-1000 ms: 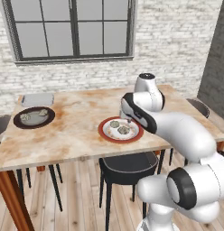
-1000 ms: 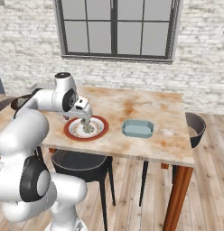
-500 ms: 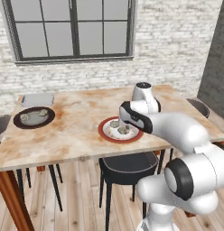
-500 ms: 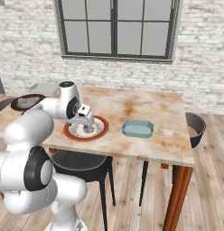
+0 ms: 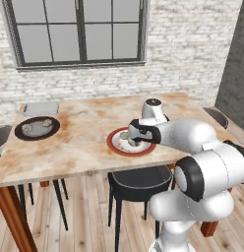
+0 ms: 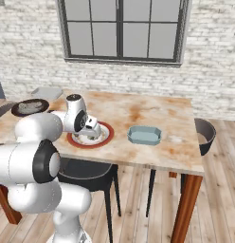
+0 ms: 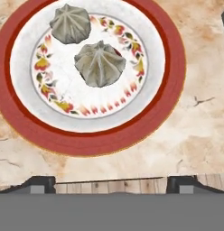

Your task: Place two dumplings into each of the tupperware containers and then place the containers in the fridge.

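gripper (image 7: 112,182) wide open above red-rimmed plate (image 7: 172,85), two dumplings (image 7: 100,63) on it

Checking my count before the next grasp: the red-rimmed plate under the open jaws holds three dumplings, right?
Not quite. The hand view shows two dumplings on the red-rimmed plate, not three: one near the rim and one nearer the middle. The rest holds: the gripper is open over the plate.

the dumplings (image 7: 100,62) look matt and pleated. the red-rimmed plate (image 7: 170,81) looks smooth and glazed. the table top is mottled, stone-like.
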You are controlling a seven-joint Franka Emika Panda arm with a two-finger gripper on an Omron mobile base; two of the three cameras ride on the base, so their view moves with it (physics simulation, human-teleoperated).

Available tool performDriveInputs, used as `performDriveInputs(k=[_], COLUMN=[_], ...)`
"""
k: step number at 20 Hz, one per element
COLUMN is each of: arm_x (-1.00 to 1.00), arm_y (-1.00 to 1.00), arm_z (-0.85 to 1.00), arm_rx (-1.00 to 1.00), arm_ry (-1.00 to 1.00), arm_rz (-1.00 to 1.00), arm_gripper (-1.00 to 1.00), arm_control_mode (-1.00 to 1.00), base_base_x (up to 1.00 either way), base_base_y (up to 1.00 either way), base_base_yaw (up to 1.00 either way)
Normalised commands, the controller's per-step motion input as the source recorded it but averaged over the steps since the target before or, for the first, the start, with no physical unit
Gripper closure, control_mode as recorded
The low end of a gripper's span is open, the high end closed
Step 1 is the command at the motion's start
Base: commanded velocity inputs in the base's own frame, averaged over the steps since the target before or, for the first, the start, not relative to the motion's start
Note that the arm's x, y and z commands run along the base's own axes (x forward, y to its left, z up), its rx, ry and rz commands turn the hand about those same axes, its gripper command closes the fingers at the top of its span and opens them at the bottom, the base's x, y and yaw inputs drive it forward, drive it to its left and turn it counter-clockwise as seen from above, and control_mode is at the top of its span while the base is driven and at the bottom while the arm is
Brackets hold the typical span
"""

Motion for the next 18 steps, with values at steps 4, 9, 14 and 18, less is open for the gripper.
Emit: performDriveInputs(k=[4, 9, 14, 18], arm_x=[0.39, 0.25, 0.26, 0.29], arm_y=[0.01, 0.09, 0.02, 0.0], arm_z=[-0.07, -0.11, -0.26, -0.33], arm_rx=[0.0, 0.0, 0.0, 0.0], arm_ry=[0.0, 0.03, 0.01, 0.0], arm_rz=[0.0, 0.0, 0.0, 0.0], arm_gripper=[-1.0, -1.0, -1.0, -1.0], arm_control_mode=[-1.0, -1.0, -1.0, -1.0], base_base_x=[0.0, 0.0, 0.0, 0.0], base_base_y=[0.0, 0.0, 0.0, 0.0], base_base_yaw=[0.0, 0.0, 0.0, 0.0])
